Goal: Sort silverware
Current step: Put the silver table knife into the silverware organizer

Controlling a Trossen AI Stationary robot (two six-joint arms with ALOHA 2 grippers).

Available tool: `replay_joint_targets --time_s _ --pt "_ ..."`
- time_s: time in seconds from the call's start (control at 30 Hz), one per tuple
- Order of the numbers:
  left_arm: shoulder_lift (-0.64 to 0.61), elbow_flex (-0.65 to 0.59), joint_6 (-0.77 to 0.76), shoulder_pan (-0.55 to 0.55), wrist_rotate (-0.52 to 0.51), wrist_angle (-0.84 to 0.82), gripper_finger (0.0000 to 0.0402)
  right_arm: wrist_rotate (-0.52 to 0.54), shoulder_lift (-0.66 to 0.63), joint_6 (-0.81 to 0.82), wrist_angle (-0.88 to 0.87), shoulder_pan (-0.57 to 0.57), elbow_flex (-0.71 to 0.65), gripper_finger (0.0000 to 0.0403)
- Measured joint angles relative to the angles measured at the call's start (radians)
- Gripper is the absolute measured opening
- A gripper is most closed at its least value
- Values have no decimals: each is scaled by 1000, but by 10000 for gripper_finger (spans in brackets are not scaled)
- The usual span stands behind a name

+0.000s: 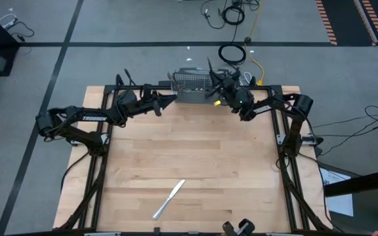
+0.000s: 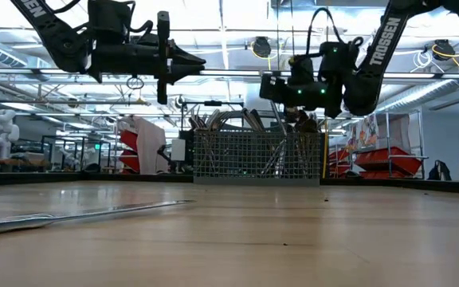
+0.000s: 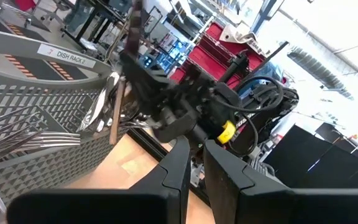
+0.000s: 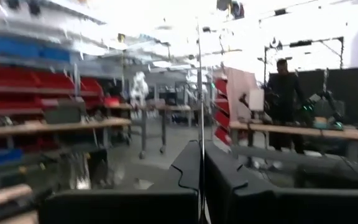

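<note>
A single table knife (image 1: 169, 198) is seen lying flat on the tabletop (image 1: 195, 151) in the lower centre of the high view, its long axis diagonal, from lower left to upper right. The remaining silverware (image 2: 249, 121) is stood upright in the wire-mesh basket (image 1: 190, 86) at the upper centre. The right end effector (image 1: 216, 86) is shown above the basket, fingers shut on a thin upright piece (image 4: 199, 81) of cutlery. The left end effector (image 1: 170, 98) is held just left of the basket, fingers narrowly parted, nothing between them.
</note>
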Motion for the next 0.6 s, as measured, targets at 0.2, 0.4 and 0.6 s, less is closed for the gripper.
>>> replay_joint_targets --time_s 0.2,0.4,0.6 --pt "0 0 0 0 0 0 52 -23 -47 -39 23 2 22 0" --pt "0 0 0 0 0 0 52 -26 -39 -85 -124 -1 69 0" --pt "0 0 6 0 0 0 52 -28 -12 -110 -100 -2 74 0"
